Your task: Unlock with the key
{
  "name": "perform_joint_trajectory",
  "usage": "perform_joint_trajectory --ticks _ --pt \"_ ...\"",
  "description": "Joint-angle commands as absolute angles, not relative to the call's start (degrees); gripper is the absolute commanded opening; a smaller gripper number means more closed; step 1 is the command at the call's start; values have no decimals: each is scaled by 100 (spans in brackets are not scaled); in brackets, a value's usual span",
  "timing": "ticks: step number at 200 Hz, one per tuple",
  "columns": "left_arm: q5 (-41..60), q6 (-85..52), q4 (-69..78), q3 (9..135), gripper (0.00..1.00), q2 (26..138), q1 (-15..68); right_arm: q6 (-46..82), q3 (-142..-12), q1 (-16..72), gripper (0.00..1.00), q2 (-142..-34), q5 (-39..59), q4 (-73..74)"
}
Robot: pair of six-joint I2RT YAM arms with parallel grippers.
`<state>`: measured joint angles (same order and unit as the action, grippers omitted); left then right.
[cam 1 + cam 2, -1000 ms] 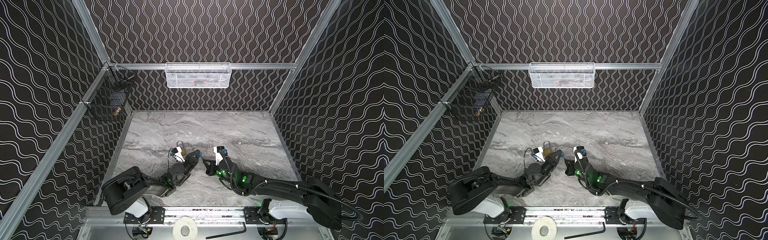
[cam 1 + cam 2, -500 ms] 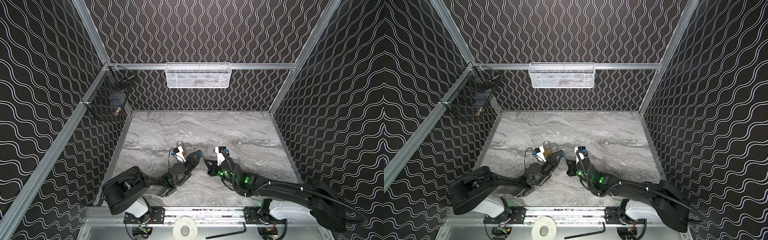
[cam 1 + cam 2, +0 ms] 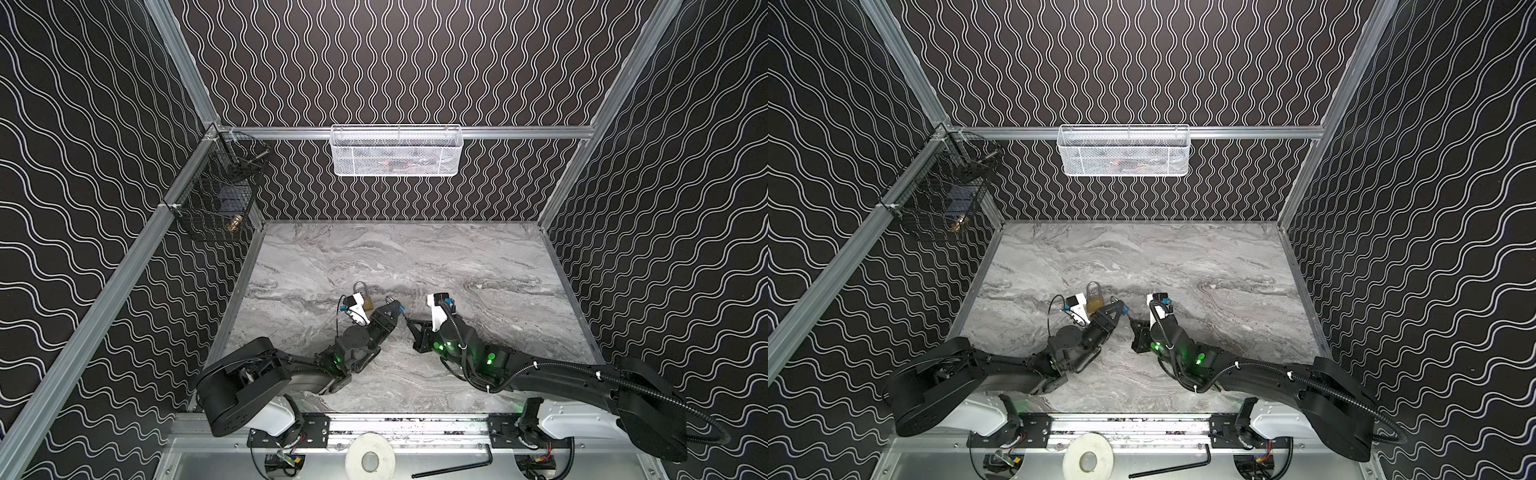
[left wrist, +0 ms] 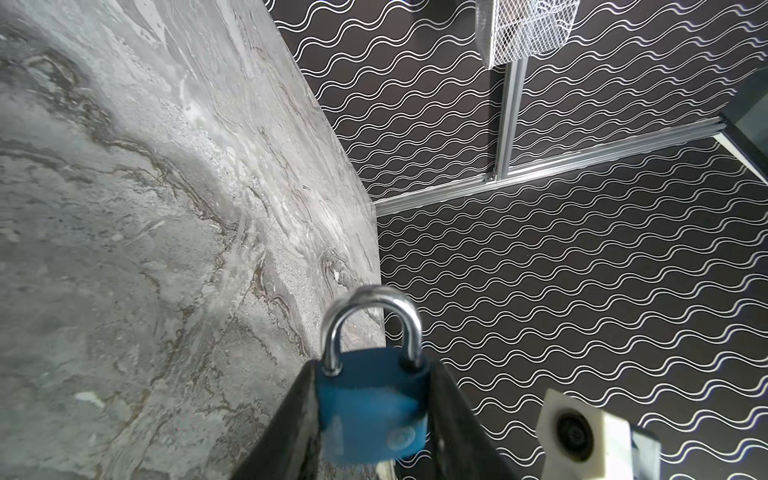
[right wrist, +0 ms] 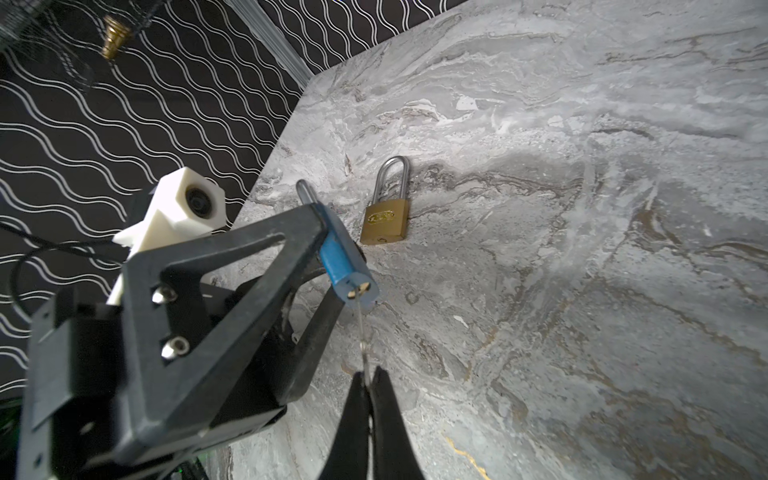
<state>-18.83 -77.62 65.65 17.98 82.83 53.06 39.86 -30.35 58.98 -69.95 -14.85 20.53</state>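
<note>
My left gripper point(image 4: 372, 370) is shut on a blue padlock point(image 4: 372, 409), its fingers pressing the two sides of the body and the steel shackle point(image 4: 372, 322) sticking out past the tips. In both top views it is held well above the table's middle front point(image 3: 400, 308) point(image 3: 1123, 308). My right gripper point(image 5: 368, 376) is shut on a thin silver key point(image 5: 360, 332). The key's tip meets the keyhole on the padlock's bottom face point(image 5: 357, 291). How deep it sits I cannot tell. The two grippers face each other tip to tip point(image 3: 409, 322).
A brass padlock point(image 5: 384, 220) point(image 3: 365, 301) lies flat on the marble table point(image 3: 457, 266) just behind my left gripper. A white mesh basket point(image 3: 397, 151) hangs on the back wall and a black wire basket point(image 3: 216, 199) on the left wall. Patterned walls enclose the table.
The right arm has shifted only slightly, with the key staying at the padlock's underside. The left arm and its grip look the same.
</note>
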Motion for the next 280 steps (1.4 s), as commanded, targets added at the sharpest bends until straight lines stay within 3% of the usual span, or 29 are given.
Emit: perform_joint_trajectory --ticks 1,99,180,230,280 --pt "-1643 -7592 6706 1771 0 8236 5344 4032 -2965 5906 0 -6887 -1478 2484" --pt "-2170 -7798 7601 1470 0 8587 5344 4397 -2619 6100 0 -6405 -1780 1950" --pt "-2229 -7973 8136 850 0 8405 5423 4278 -2246 7077 0 -6326 -3463 2402" --pt "-1788 -7570 8859 532 0 8506 5528 4616 -2318 7212 0 -6321 -3270 2632" --pt "-1713 -7262 8332 -164 0 7144 5581 4820 -2381 7272 0 -6562 -2929 2639"
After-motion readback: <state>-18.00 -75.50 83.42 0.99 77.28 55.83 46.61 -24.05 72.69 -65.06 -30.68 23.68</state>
